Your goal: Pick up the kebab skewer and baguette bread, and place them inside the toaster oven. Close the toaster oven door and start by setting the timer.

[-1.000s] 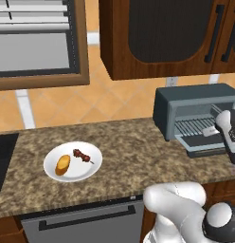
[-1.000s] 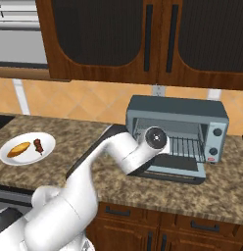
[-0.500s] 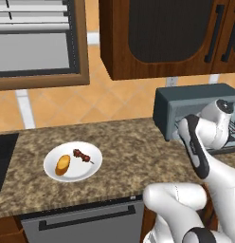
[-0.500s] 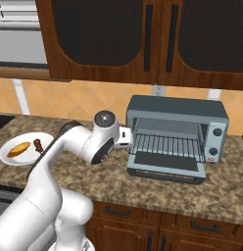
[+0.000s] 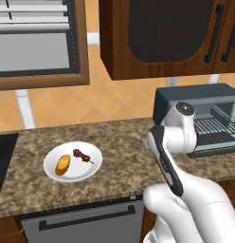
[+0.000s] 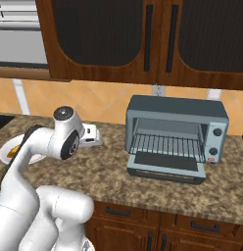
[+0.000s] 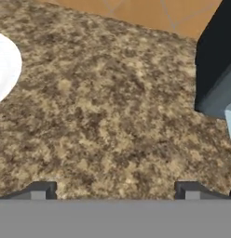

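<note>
Granite-patterned brown counter (image 5: 119, 142) carries one white plate (image 5: 86, 172) and one toaster oven (image 6: 176, 135), and our single arm reaches over it from in front. On the plate we see one baguette bread (image 5: 62, 164) and one kebab skewer (image 5: 82, 155), lying side by side, the bread on the side farther from the oven. The toaster oven sits well apart from the plate, its one door (image 6: 165, 164) folded down flat, one wire rack (image 6: 167, 144) showing inside and two knobs on its front panel. Our end effector (image 7: 115, 189) hangs over bare counter between plate and oven, its two fingertips (image 7: 40, 189) spread wide with nothing between them.
</note>
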Robot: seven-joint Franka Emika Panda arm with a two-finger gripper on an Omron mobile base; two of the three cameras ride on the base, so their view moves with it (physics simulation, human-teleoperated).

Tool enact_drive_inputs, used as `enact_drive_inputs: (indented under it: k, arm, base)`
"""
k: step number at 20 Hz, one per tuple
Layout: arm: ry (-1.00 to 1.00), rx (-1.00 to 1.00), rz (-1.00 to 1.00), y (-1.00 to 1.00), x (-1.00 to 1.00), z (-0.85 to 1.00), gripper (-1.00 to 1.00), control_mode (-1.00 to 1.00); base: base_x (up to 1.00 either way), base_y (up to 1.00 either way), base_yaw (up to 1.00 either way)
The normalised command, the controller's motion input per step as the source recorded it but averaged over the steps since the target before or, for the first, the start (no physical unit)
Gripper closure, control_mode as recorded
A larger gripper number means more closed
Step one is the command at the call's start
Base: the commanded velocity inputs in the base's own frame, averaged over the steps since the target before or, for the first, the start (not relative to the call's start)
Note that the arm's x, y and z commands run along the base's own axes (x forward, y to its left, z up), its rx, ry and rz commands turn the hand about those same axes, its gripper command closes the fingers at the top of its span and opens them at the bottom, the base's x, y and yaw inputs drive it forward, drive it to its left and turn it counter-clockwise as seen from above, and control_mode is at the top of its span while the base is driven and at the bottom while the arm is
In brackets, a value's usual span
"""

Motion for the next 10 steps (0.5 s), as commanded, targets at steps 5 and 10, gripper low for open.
enact_drive_inputs:
  k: [5, 10]
  arm:
    - [0.24, -0.02, 0.29, 1.0, 0.0, 0.09, -1.0, -1.0]
    - [0.09, -0.08, 0.14, 1.0, 0.24, 0.0, -1.0, -1.0]
  base:
    - [0.0, 0.0, 0.0]
    - [0.0, 0.0, 0.0]
